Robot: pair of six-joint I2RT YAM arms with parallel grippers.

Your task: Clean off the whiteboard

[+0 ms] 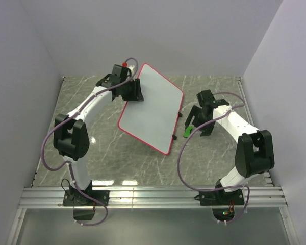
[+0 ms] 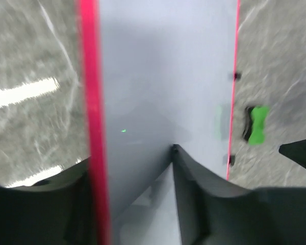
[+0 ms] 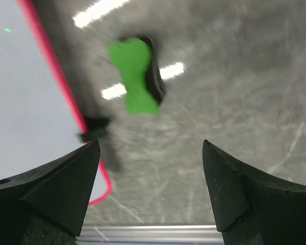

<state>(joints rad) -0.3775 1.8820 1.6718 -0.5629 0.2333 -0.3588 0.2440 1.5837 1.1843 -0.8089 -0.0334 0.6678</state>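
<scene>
Top external: large white rectangular whiteboard, thin red rim, plain surface, on marble bench; left hand straddles its edge, grip unclear; right hand released.

- The left arm is being held stretched forward from its base, bent at the elbow.
- The left gripper is being held partly spread, its fingers apart.
- The right arm is being held folded, reaching forward and left.
- The right gripper is being pointed down at the surface, fingers spread wide, nothing between them.
</scene>
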